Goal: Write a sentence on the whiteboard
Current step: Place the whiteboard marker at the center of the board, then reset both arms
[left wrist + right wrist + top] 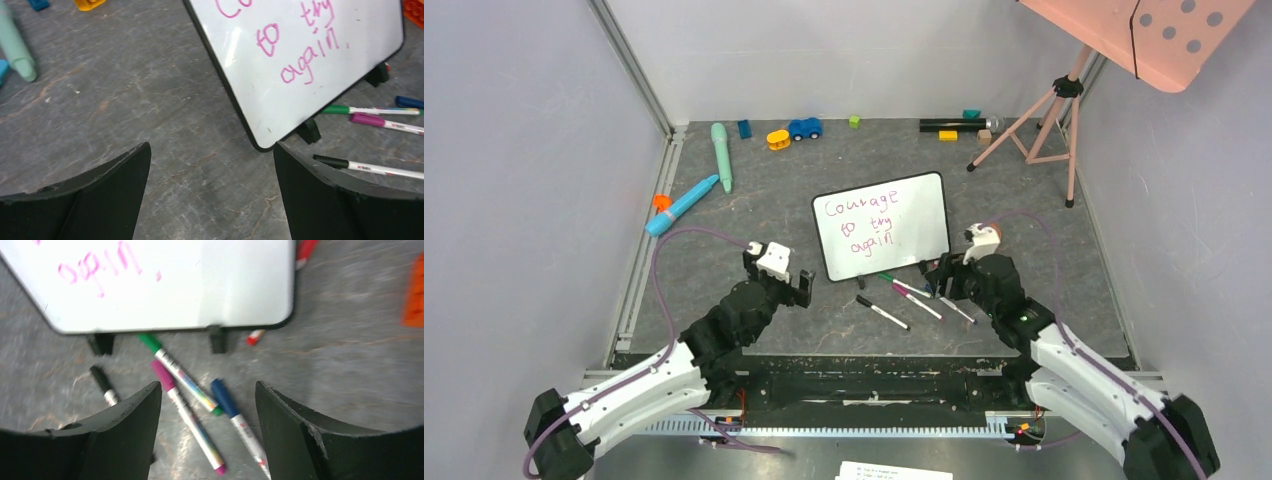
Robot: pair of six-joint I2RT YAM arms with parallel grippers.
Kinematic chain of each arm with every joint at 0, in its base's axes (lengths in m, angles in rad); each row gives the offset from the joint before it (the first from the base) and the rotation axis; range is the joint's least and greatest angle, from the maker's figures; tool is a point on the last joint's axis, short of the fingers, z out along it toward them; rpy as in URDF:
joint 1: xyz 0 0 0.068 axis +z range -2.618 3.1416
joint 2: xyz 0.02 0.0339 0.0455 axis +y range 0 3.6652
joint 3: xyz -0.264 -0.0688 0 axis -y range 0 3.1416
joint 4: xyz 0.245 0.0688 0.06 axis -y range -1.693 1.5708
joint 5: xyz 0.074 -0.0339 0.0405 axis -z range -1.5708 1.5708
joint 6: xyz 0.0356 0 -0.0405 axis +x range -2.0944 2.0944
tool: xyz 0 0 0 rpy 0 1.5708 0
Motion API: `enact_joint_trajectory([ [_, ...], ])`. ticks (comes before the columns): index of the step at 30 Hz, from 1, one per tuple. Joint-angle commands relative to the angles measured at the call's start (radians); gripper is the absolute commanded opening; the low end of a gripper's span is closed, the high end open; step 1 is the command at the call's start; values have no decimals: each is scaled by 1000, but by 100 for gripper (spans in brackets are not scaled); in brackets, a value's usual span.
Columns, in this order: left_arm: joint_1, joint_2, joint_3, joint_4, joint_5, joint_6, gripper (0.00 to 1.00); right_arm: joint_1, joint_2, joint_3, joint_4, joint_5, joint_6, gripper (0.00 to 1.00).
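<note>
Down at the near edge, both arms are reaching out over the table [724, 215]. The left gripper [210, 150] is hanging with its jaws spread wide and nothing between them, sitting just off the board's near left corner, likely placed to steady it if needed. The right gripper [207, 390] is showing released too, jaws apart, hovering right above a loose cluster of markers: a pink marker [187, 422], a green marker [175, 370] and a blue marker [235, 417] are lying fanned out under it, with a black marker [883, 312] a little further left. The pink one is matching the ink, so it is looking like the pen is laid down and the writing is finished.

Just beyond, the whiteboard [924, 220] is standing tilted on its small feet in the middle of the table, and the sentence [862, 222] is reading "Courage to try again" in three pink lines. A red-capped marker [255, 336] is peeking out beside a foot.

Further back, two teal pens [721, 155], a blue toy car [805, 128] and a pink tripod [1044, 125] are sitting well apart from the board, blocking nothing
</note>
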Motion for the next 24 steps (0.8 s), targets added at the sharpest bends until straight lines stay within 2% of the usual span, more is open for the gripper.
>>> enact_joint_trajectory([
  [1, 20, -19, 44, -15, -99, 47, 96, -51, -179, 27, -70, 260, -48, 70],
  [5, 37, -13, 32, 20, -156, 69, 96, -69, -301, -15, -77, 515, -103, 69],
  [8, 67, 15, -11, 130, -247, 146, 96, -69, -362, -126, 42, 739, -158, 68],
  [10, 137, 40, -30, 190, -223, 159, 97, -68, -395, -228, 191, 776, -265, 69],
  [14, 324, 119, -78, 332, -81, 126, 95, -68, -392, -405, 479, 739, -405, 72],
  [16, 378, 166, -90, 400, -66, 128, 96, -73, -339, -512, 710, 749, -466, 72],
  [17, 408, 190, -92, 424, -54, 122, 96, -78, -300, -574, 897, 741, -518, 72],
  [19, 447, 237, -106, 494, -27, 131, 96, -105, -173, -646, 1156, 733, -566, 73],
  [22, 491, 321, -144, 638, -10, 146, 96, -167, 42, -629, 1279, 652, -562, 78],
  [24, 517, 378, -163, 715, 6, 158, 96, -189, 156, -631, 1430, 668, -561, 80],
])
